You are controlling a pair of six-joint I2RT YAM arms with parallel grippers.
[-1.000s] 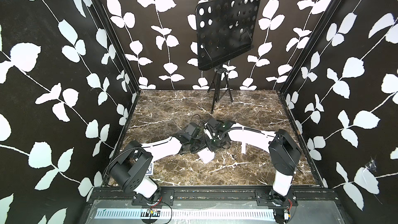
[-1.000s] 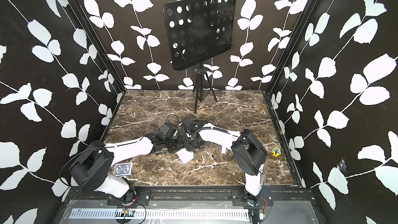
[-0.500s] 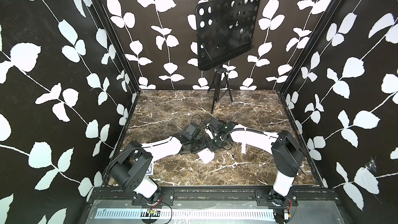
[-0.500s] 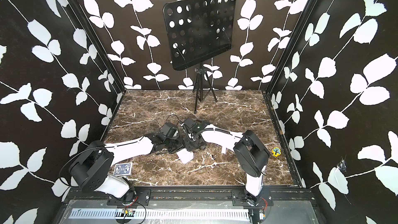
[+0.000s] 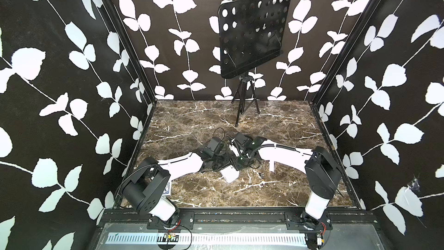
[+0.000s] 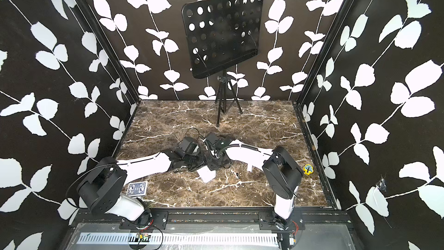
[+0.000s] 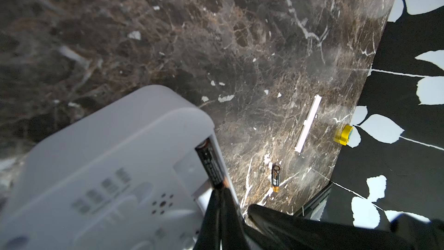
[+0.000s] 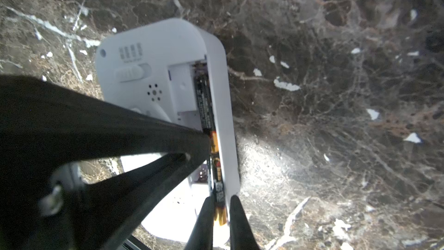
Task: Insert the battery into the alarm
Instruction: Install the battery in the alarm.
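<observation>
The right gripper (image 8: 221, 204) has narrowed and now pinches the gold end of the black-and-gold cylindrical battery (image 8: 219, 188). The battery lies along the open slot of the white rounded plastic alarm (image 8: 156, 51), near the middle of the brown marble bench (image 5: 216, 121). The left gripper (image 7: 219, 192), fingers pressed together, bears down at the slot. Seating looks close.

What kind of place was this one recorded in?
Probably a purpose-built robot recording booth, not a home or workshop: leaf-patterned wall panels close in a marble-look tabletop, and the left arm and right arm bolt to a front rail.
</observation>
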